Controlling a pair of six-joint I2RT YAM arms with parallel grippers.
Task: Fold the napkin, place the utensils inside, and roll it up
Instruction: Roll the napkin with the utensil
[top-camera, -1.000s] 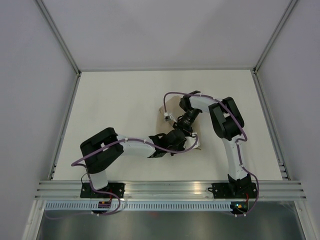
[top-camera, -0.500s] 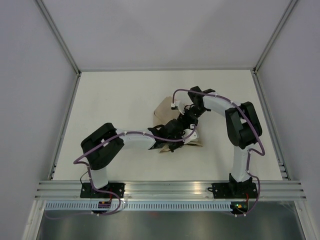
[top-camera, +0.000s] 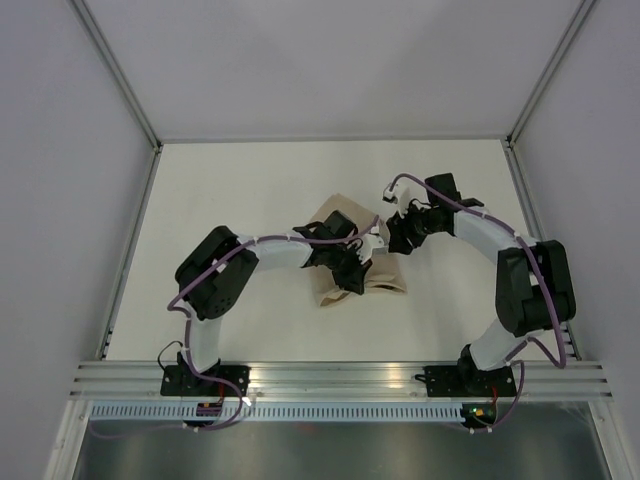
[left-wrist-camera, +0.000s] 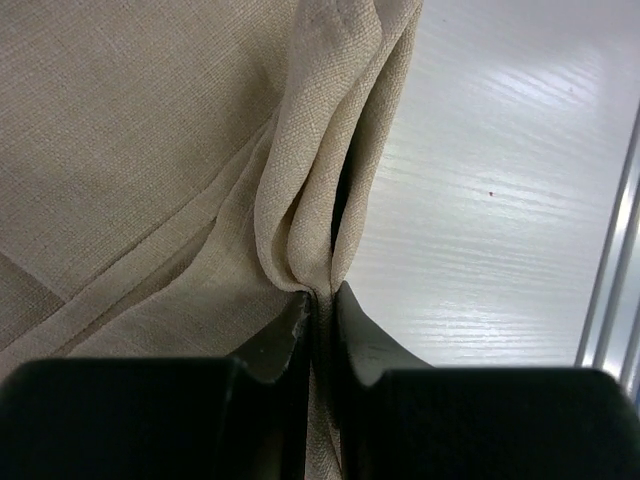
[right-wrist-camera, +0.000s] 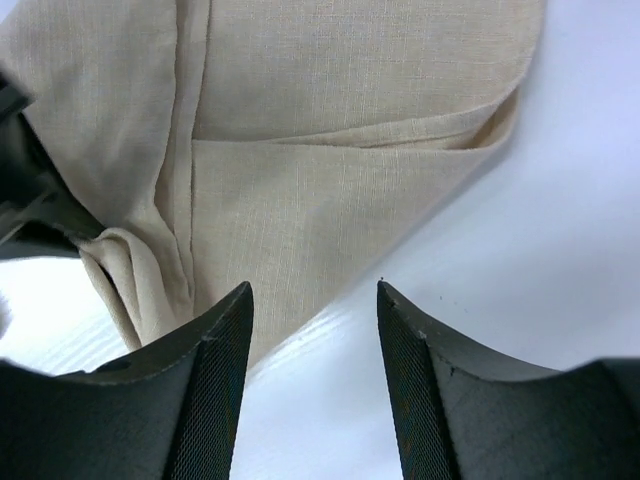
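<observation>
The tan-beige napkin (top-camera: 340, 288) lies crumpled and partly folded in the middle of the table. It also shows in the left wrist view (left-wrist-camera: 150, 150) and the right wrist view (right-wrist-camera: 330, 170). My left gripper (top-camera: 352, 268) is shut on a bunched fold of the napkin (left-wrist-camera: 322, 295). My right gripper (top-camera: 398, 238) is open and empty, just right of the napkin's edge; in its own view (right-wrist-camera: 313, 290) the cloth lies beyond the fingertips. No utensils are in view.
The white table (top-camera: 250, 190) is bounded by aluminium rails at the left edge (top-camera: 128, 250), right edge (top-camera: 535, 230) and front (top-camera: 340, 378). White walls stand at the back and sides.
My right gripper has let go of the napkin and drawn back to the right. My left gripper has stayed about where it was, holding the cloth by a fold.
</observation>
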